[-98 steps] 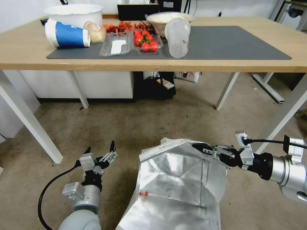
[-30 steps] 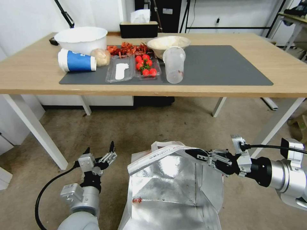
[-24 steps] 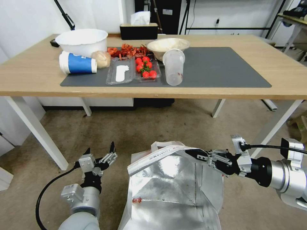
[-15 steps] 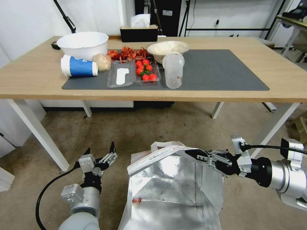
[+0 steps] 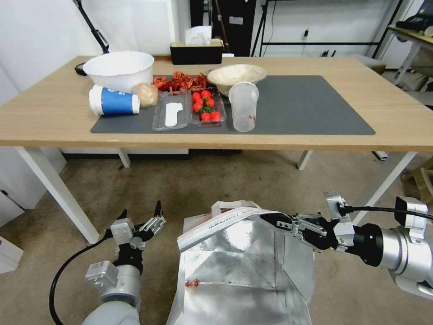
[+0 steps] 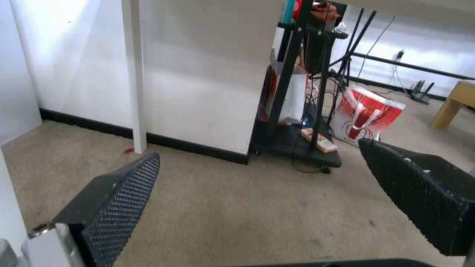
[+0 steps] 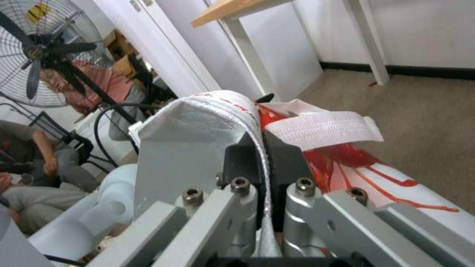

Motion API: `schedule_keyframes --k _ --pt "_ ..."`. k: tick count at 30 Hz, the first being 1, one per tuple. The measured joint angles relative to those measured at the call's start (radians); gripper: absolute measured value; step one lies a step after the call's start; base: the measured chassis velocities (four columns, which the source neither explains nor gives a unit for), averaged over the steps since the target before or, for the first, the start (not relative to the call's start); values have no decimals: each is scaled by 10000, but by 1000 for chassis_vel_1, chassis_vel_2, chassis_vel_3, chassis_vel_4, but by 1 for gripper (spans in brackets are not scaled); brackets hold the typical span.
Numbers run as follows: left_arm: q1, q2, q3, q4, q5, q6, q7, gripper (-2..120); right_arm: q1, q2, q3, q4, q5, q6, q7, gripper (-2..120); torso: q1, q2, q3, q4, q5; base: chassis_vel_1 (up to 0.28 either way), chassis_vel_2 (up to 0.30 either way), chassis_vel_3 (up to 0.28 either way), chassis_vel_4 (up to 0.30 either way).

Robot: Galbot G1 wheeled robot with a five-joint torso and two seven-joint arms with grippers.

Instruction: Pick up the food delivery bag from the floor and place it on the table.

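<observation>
The food delivery bag hangs low in front of me in the head view, its silver foil side facing up, with a white strap and a red-and-white edge at its top; its bottom is out of view. My right gripper is shut on the bag's top rim. In the right wrist view the right gripper pinches the foil rim of the bag beside the strap. My left gripper stands open left of the bag, apart from it; the left gripper holds nothing. The table stands ahead.
The left half of the dark mat carries a white bowl, a tipped blue cup, a tomato tray, a clear cup and another bowl. White table legs flank the carpet. A small red-and-white bag sits by a black rack.
The whole picture has shifted: the table sits lower and more of its top shows, so the camera has risen. The right gripper keeps its hold on the bag rim; the left stays open.
</observation>
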Motion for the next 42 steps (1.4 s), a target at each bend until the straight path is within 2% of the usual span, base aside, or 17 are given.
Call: schedule_keyframes --k 42 --pt "47 -34 17 24 62 -115 -3 100 -31 62 -83 43 -122 24 -151 0 657 1782 1126 0 0 0 0 0 0"
